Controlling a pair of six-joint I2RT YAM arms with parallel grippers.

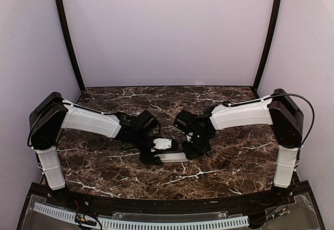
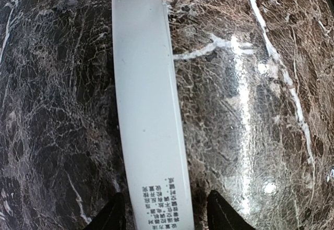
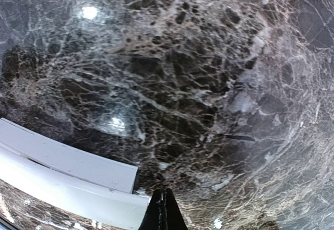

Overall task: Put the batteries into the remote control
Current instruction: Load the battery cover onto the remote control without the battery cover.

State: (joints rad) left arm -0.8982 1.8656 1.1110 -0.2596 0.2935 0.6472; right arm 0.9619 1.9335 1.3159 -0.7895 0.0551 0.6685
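Note:
The remote control (image 1: 171,157) is a slim white bar lying on the marble table between both wrists. In the left wrist view it (image 2: 148,110) runs away from the camera, showing a plain white face with small printed text. My left gripper (image 2: 166,214) is open, its fingers either side of the remote's near end with a gap on the right. My right gripper (image 3: 164,209) is shut and empty, its tip by the end of the remote (image 3: 68,196). A thinner flat white strip (image 3: 68,157) along the remote is its own side. No batteries are in view.
The dark marble table (image 1: 235,157) has pale walls around it and a black rail along its near edge. A small white piece (image 1: 164,144) shows between the two wrists; I cannot tell what it is.

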